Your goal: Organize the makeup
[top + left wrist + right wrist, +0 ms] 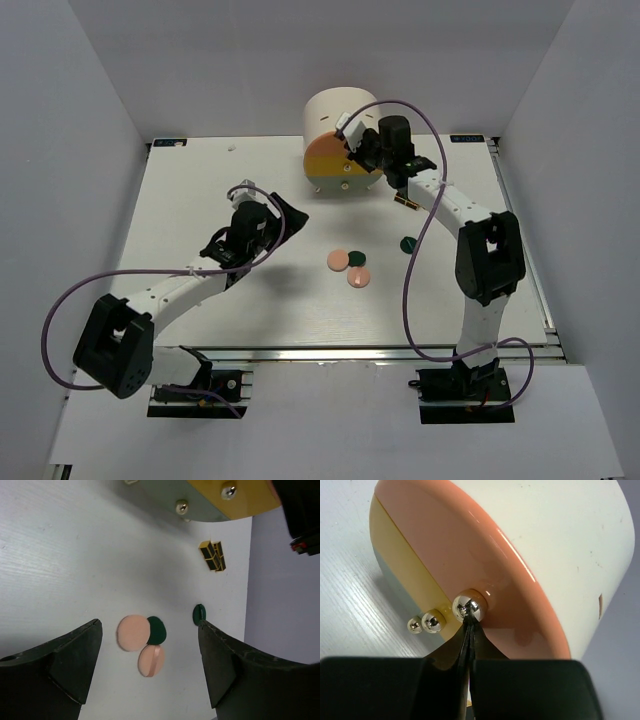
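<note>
Touching a shiny ball knob (468, 608), seemingly, right tool (468, 622); drawer (470, 545) glossy.

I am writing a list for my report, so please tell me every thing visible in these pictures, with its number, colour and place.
cabinet: one, cream cylinder with an orange and a yellow drawer, far middle of the table.
knobs: three, silver, on the cabinet's front.
pink discs: two, close together, middle of the table.
dark green discs: two, one next to the pink ones, one apart to their right.
lipstick tubes: number unclear, black and gold, right of the cabinet.
table: one, white.
left gripper: black, open, left of the discs.
right gripper: black, shut, tips at the orange drawer's knob.
</note>
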